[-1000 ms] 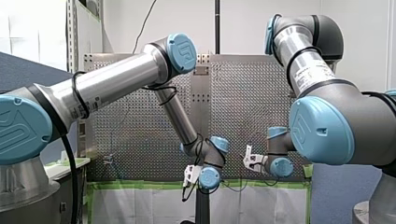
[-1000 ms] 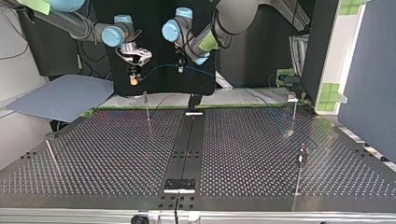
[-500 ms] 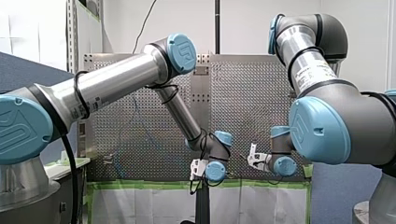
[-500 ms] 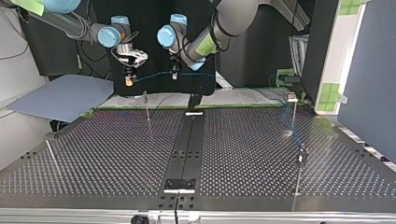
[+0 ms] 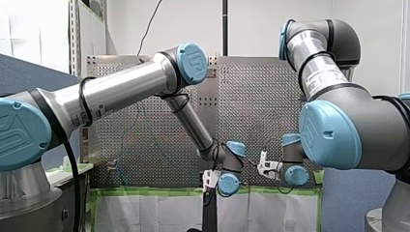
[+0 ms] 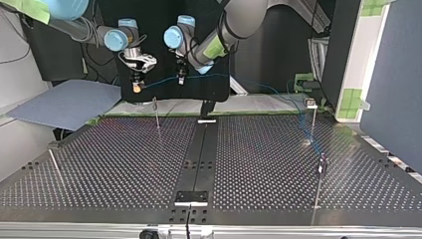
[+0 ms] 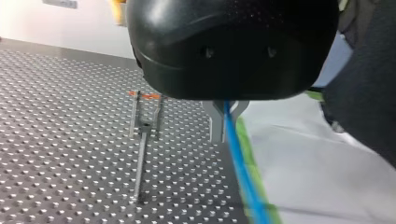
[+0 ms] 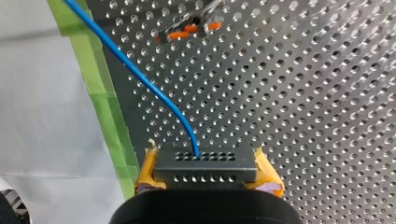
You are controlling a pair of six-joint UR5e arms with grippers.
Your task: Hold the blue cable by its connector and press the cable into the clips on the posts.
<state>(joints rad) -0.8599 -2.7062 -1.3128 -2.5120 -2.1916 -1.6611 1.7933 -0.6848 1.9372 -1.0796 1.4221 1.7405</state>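
In the right wrist view my right gripper has its yellow pads shut on the black connector. The blue cable runs out of the connector over the perforated table. In the left wrist view my left gripper has its metal fingers shut on the blue cable, with a clip post standing beside it. In the top view my right gripper and my left gripper hang side by side above the table's far edge. The cable spans between them and trails off toward the posts at the view's right.
A thin post stands just below the two grippers in the top view, and another post stands nearer at the right. Green tape edges the table. A dark strip runs down the table's middle.
Both arms have shifted toward the top view's left, carrying the cable with them. Neither grip has changed.
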